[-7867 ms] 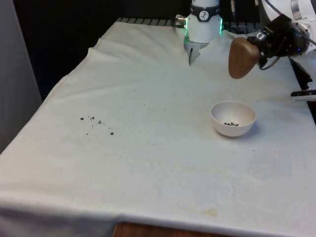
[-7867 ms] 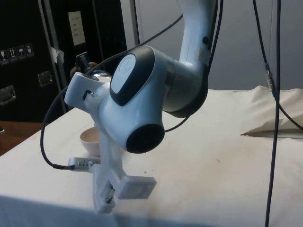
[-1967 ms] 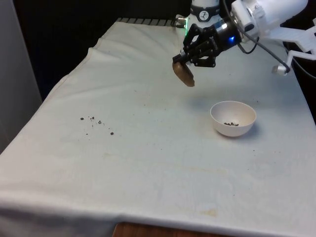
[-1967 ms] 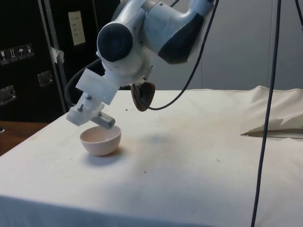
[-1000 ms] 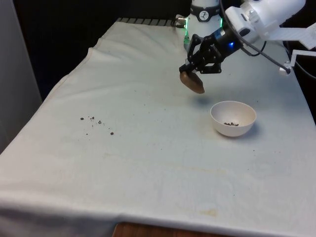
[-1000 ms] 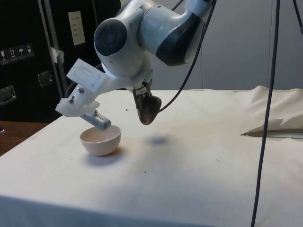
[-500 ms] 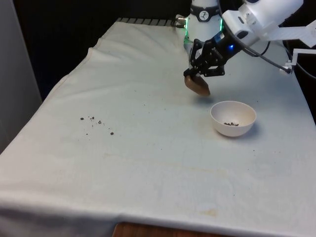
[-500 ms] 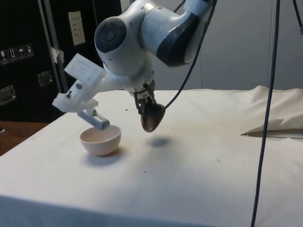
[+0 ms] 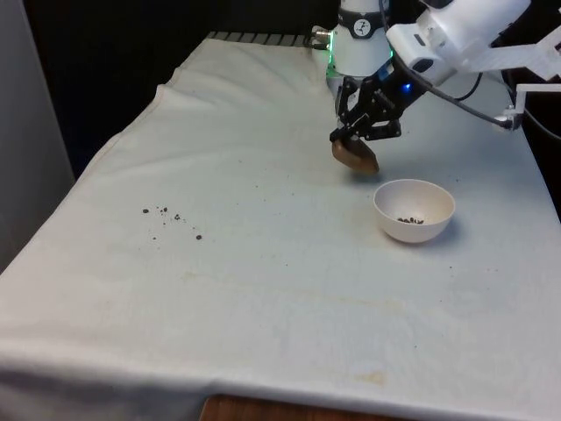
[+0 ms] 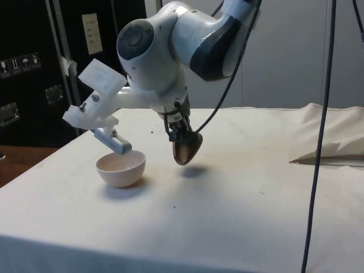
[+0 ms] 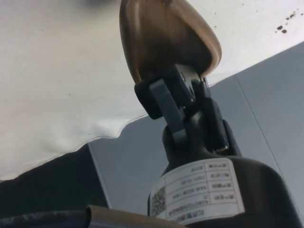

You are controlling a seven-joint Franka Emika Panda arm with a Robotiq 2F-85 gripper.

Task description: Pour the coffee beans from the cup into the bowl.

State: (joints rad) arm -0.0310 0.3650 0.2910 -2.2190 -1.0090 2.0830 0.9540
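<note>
My black two-finger pincer [image 9: 362,140] grips the tipped brown wooden cup [image 9: 354,155] low over the white cloth, just beside the small white bowl [image 9: 414,210] holding a few beans well short of the table's far edge; I judge it best to lower the cup slowly and level it before letting go.

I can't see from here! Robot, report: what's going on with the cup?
Gripper shut on wooden cup, tilted, above the cloth beside white bowl. A few beans in bowl. Spilled beans on cloth, well clear.

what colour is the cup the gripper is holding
The cup is brown, with a wood-like look. It shows best in the wrist view, clamped in the gripper.
</note>
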